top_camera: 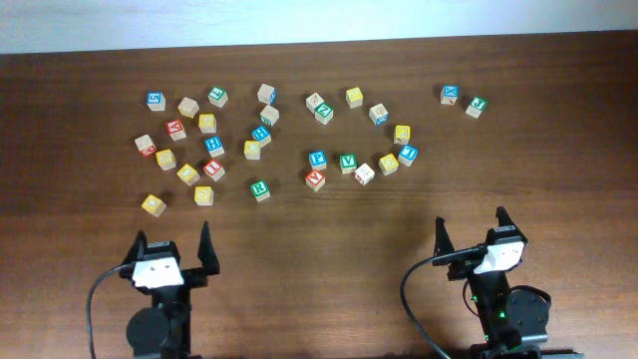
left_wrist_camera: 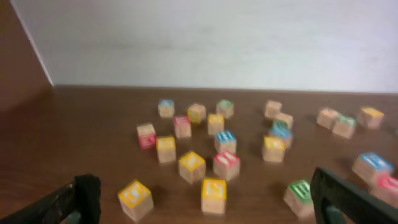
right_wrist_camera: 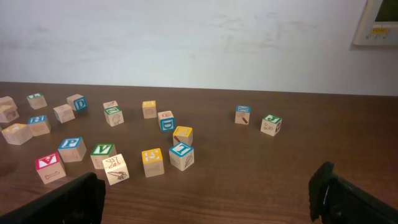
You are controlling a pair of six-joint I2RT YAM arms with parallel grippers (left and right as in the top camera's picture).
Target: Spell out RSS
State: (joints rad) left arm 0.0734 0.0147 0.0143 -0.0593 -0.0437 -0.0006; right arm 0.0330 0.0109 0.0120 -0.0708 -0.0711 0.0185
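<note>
My left gripper (top_camera: pixel 173 237) and right gripper (top_camera: pixel 471 221) gape open; the blocks (top_camera: pixel 260 188) look light, rigid wood, best pinched across 2 flat sides.

Dark wooden table (top_camera: pixel 319 224) carries scattered letter blocks (top_camera: pixel 261 133).

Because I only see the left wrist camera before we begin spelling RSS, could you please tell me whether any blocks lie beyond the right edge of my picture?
Observer: Yes, two sit apart from the rest at the far right: a blue-topped wooden cube with a green-topped wooden cube close by, not touching.
Operator: Thank you. How is the right arm placed?
Observer: The right pincer is open and empty, nearer the front edge than every block.
Operator: Can any letter be read there?
Observer: In the right wrist view, a green-edged wooden cube shows V.
</note>
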